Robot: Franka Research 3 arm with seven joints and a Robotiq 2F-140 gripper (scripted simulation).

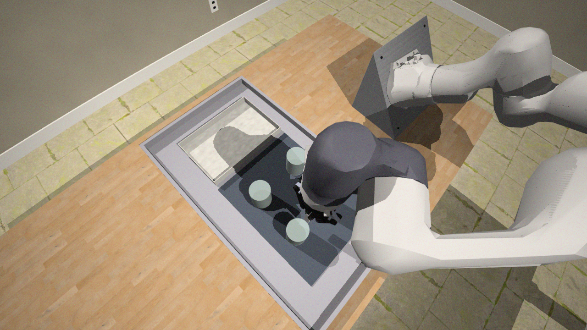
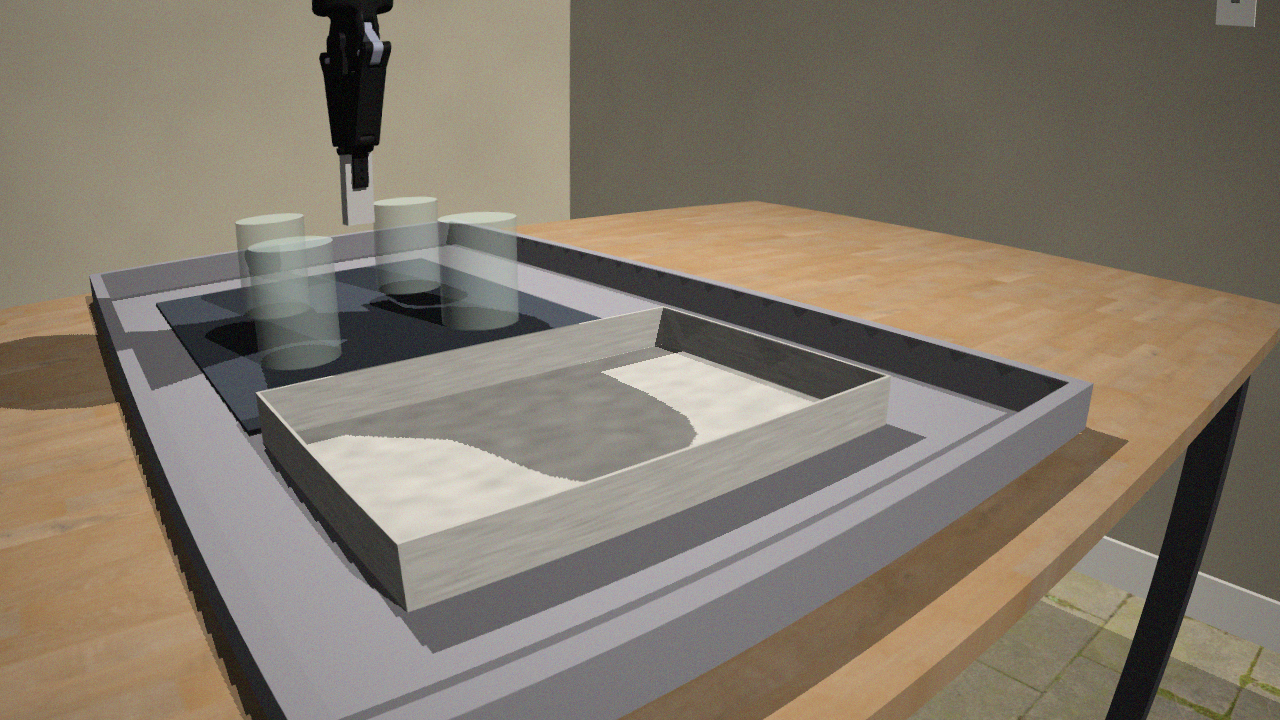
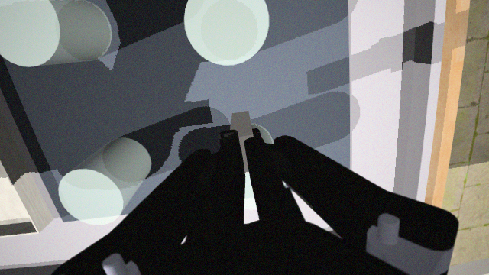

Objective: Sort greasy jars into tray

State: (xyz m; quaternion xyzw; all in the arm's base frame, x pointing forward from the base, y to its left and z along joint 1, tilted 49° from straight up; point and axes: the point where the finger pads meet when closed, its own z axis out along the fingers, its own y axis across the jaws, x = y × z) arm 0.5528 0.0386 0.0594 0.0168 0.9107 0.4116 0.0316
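Four pale green glass jars stand upright on the dark mat (image 1: 305, 268) (image 2: 384, 338) (image 3: 153, 80). Two are nearer the tray: one jar (image 1: 296, 161) (image 2: 290, 308) (image 3: 28, 32) on the robot base's side and one jar (image 1: 260, 193) (image 2: 480, 273) (image 3: 89, 196) on the other side. Farther off stand a third jar (image 1: 297, 231) (image 2: 405, 241), mostly behind the fingers in the wrist view, and a fourth jar (image 2: 271, 259) (image 3: 227, 30), hidden under the arm in the top view. The gripper (image 2: 358, 192) (image 3: 241, 126) is shut and empty, pointing down between these farther jars, its tips around jar-top height. The tray (image 1: 250, 118) (image 2: 626, 488) is empty.
The steel table top (image 1: 250, 246) (image 2: 939, 411) has a raised rim around mat and tray. The tray's low walls adjoin the mat's edge. The arm's slanted grey mount (image 1: 400, 53) stands on the wooden table (image 1: 123, 196) (image 2: 760, 250) beside the steel top.
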